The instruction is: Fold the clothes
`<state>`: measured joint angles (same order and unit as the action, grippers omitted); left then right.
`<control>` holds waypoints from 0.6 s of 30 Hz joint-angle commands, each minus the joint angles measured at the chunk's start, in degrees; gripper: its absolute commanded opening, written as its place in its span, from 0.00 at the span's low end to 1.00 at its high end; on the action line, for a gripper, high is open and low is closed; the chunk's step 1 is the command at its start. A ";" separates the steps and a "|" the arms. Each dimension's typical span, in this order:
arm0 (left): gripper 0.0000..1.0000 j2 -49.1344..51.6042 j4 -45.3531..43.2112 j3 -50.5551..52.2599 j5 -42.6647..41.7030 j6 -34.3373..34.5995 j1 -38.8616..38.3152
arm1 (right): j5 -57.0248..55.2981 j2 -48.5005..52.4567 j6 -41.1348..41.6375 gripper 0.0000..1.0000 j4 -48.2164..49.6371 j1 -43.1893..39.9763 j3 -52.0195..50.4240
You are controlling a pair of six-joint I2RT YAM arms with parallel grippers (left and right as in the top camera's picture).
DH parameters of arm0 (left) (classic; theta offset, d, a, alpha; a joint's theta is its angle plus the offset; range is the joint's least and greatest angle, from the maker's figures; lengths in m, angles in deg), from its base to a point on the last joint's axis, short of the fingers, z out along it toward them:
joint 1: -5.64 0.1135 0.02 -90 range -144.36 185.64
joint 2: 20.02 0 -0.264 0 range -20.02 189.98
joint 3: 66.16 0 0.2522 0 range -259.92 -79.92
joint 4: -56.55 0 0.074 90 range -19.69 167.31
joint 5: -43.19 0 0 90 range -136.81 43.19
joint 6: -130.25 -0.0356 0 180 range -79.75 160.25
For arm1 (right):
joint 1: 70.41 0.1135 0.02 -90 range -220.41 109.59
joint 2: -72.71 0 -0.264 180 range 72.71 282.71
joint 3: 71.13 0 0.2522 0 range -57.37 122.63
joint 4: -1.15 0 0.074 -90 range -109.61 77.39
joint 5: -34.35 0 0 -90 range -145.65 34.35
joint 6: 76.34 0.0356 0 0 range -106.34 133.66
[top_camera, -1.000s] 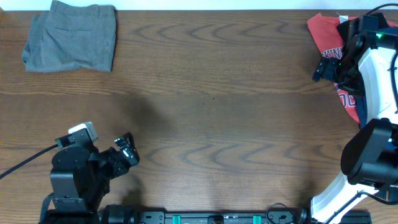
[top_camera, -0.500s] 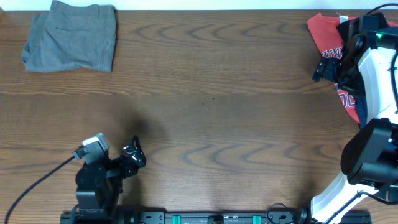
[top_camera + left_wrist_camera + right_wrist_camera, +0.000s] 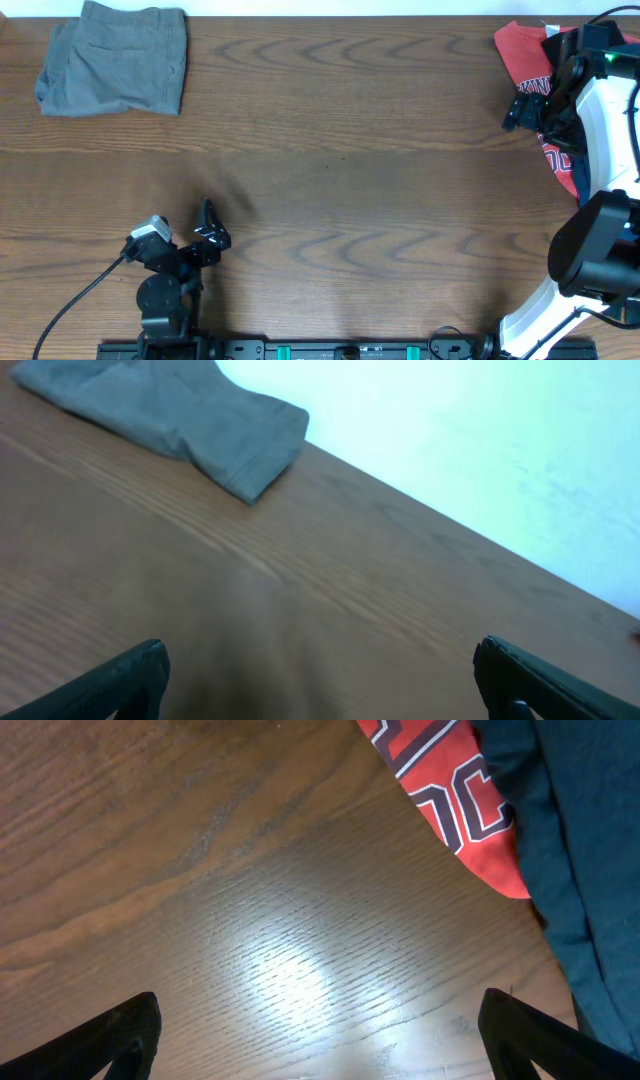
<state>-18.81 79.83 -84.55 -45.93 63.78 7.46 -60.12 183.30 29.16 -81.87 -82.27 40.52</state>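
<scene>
Near the T-shirt (image 3: pixel 515 50), right end effector (image 3: pixel 320 1010) wide; left end effector (image 3: pixel 320 655) wide, far from shorts (image 3: pixel 115 55).

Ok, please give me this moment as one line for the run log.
task: fold clothes | grey shorts: folded, far-left corner | left gripper: open, empty | right gripper: open, empty, beside red T-shirt
</scene>
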 commanded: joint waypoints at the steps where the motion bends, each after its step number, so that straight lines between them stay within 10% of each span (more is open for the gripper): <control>1: 0.98 -1.14 -1.57 1.66 1.07 -0.42 1.84 | 0.02 0.22 0.74 0.99 0.04 -0.09 0.52; 18: 0.98 -1.14 -5.75 4.39 -4.28 -19.02 1.90 | 0.02 0.22 0.74 0.99 0.04 -0.09 0.52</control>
<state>-19.44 72.33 -81.29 -49.47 49.44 9.54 -60.12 183.30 29.16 -81.84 -82.27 40.52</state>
